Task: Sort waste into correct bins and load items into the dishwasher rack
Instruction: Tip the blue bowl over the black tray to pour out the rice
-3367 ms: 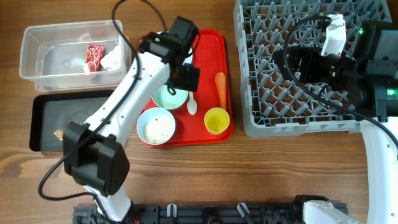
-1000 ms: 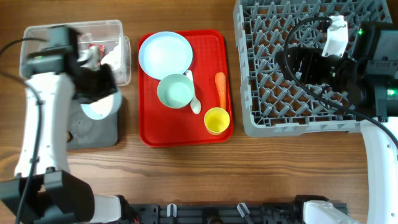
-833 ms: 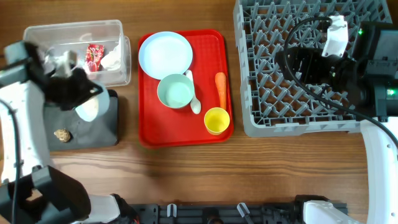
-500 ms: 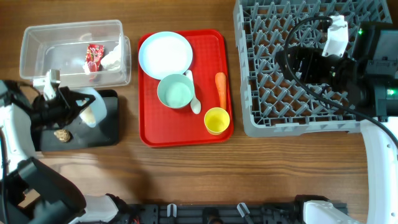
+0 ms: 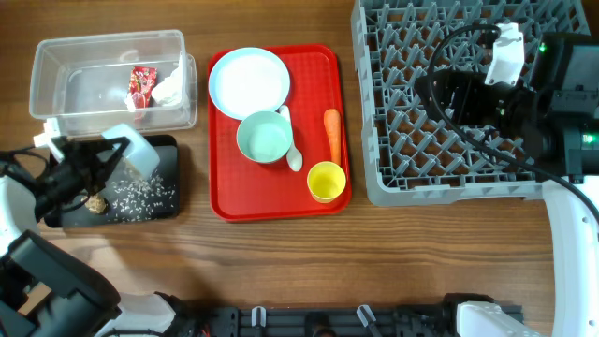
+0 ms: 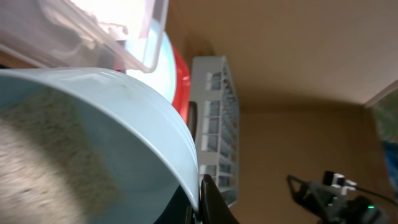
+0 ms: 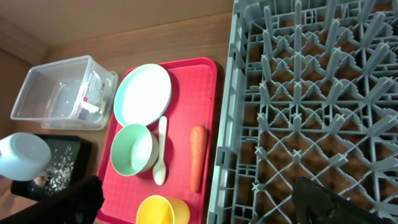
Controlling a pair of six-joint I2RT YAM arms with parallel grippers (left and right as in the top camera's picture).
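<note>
Over the shallow black rectangular tray [image 5: 167, 161], the left hand [image 5: 105, 157] is clenched on a tipped small pale-blue bowl [image 5: 138, 155], with loose white rice [image 5: 140, 195] scattered below. Tilt it steeply above the tray's middle so leftover grains miss the counter [image 5: 281, 262].

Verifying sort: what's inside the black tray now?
Loose white rice and a small brown lump lie in the black tray. The tilted bowl and left tool cover its far and left areas.

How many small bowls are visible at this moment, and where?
2. The mint bowl sits on the red tray beside the spoon. The pale-blue bowl is held tipped over the black tray by the left gripper. Nothing suggests a hidden one.
</note>
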